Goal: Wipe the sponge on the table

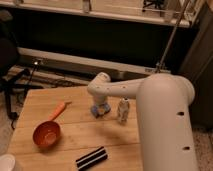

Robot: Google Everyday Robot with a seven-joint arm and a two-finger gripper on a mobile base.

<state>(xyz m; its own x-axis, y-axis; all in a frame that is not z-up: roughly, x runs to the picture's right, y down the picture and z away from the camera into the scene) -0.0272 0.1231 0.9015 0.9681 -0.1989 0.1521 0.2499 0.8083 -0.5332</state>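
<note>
The blue sponge (pixel 96 111) lies on the light wooden table (pixel 75 142), near the middle of its far half. My gripper (pixel 100 108) points straight down onto the sponge and is shut on it, hiding most of it. Only blue edges show below the gripper. The white arm reaches in from the right.
An orange bowl (pixel 46 134) sits at the left front, with a carrot (pixel 59 111) just behind it. A black-and-white striped block (pixel 91 158) lies near the front edge. A small pale bottle (pixel 123 111) stands right of the gripper. A white object (pixel 7 163) is at the bottom-left corner.
</note>
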